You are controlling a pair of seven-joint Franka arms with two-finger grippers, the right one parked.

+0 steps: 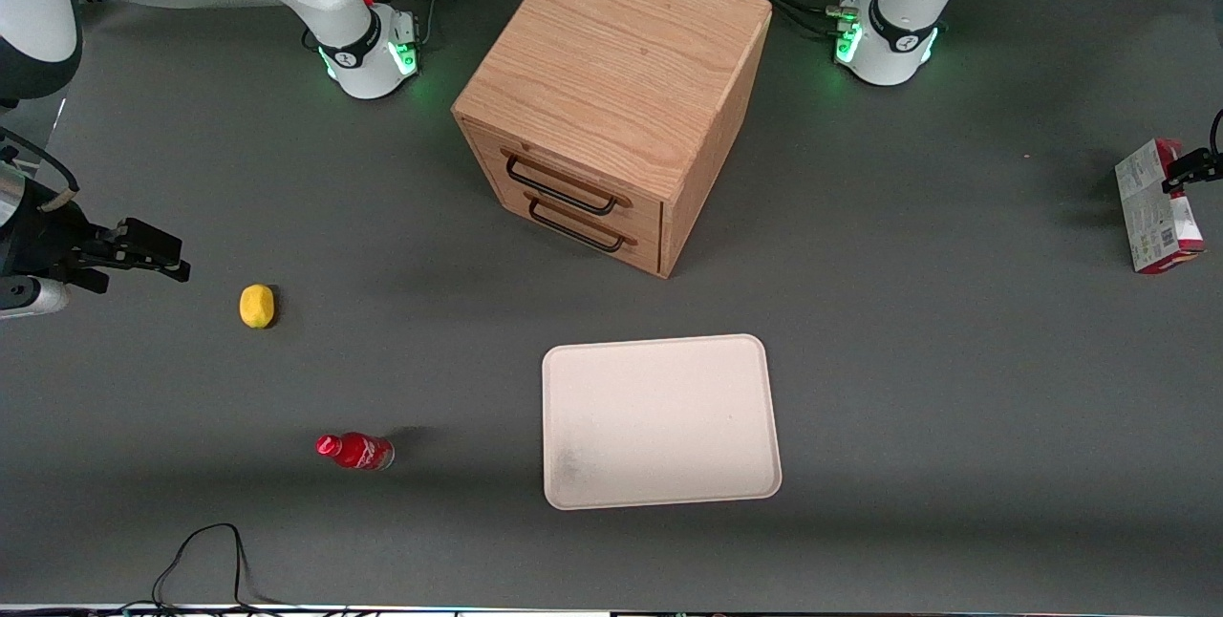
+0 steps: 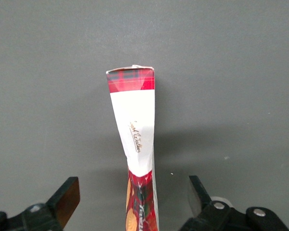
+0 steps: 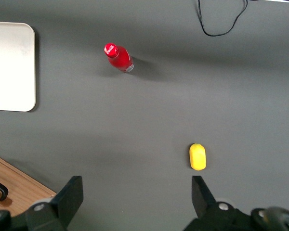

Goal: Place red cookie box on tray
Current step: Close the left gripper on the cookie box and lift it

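Observation:
The red cookie box (image 1: 1158, 208) stands on a long narrow edge on the table, far toward the working arm's end, its pale printed face with barcode showing. My left gripper (image 1: 1187, 168) is just above it at the picture's edge. In the left wrist view the gripper (image 2: 132, 187) is open, its fingers (image 2: 67, 195) wide apart on either side of the box (image 2: 135, 125) without touching it. The cream-white tray (image 1: 669, 407) lies flat and bare nearer the front camera, in the middle of the table; it also shows in the right wrist view (image 3: 9, 67).
A wooden drawer cabinet (image 1: 611, 101) with two black handles stands farther from the front camera than the tray. A small red bottle (image 1: 355, 451) and a yellow fruit (image 1: 256, 305) lie toward the parked arm's end. A black cable (image 1: 205, 550) loops at the table's front edge.

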